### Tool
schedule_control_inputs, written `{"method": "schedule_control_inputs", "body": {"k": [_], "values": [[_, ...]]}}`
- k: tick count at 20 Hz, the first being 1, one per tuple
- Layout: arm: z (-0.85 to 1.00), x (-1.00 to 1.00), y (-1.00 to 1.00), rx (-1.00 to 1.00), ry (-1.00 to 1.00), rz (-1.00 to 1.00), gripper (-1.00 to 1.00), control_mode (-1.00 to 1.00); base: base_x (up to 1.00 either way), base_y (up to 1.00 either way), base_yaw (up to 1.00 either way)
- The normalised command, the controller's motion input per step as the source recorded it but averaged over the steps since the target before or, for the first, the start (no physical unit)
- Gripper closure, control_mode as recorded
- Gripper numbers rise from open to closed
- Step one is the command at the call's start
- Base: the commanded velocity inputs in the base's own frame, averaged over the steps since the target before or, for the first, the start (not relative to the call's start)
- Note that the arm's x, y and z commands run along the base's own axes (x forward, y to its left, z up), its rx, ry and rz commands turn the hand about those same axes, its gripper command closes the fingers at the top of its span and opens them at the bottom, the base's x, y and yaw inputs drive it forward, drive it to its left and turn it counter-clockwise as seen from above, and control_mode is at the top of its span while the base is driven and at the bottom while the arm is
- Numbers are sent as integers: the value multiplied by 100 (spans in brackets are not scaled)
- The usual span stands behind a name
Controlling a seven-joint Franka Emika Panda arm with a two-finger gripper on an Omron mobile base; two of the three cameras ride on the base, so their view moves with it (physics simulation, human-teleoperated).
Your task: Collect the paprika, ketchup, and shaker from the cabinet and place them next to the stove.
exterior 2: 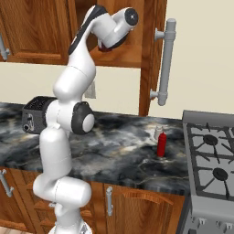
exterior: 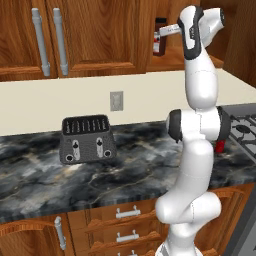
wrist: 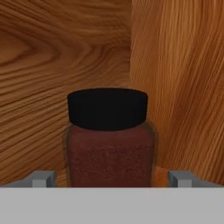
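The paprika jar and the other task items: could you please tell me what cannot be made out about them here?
- Paprika, hand view: its base and label are cut off at the bottom edge; whether the open jaws touch it is unclear.
- Paprika, left base view: the arm covers part of it.
- Shaker, right base view: partly hidden behind the ketchup.
- Stove, both base views: cut off by the right edge.

Both base views are evenly and brightly lit with soft, directionless rendered light; the white arm (exterior: 200,90) shows gentle grey shading on its undersides and no hard glare, while the dark marbled table (exterior: 125,160) carries only faint pale sheen and weak shadows under the things standing on it. The open cabinet (exterior 2: 123,55) at the top of the right base view is dimmer inside than the pale wall below it. The hand view is softer and slightly blurred, the paprika (wrist: 108,140) jar in its lower centre having fuzzy edges, its black cap flat and without highlight, and the wood grain around it smeared but warmly lit.
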Motion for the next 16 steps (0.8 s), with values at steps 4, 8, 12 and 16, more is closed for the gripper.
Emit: {"method": "schedule_control_inputs", "body": {"k": [4,8,12,16], "values": [[0,15,26,0,0,0,-100,-100,0,0,0],[0,16,22,0,0,0,100,-100,0,0,0],[0,8,6,0,0,0,100,-100,0,0,0],[0,0,0,0,0,0,100,-100,0,0,0]]}}
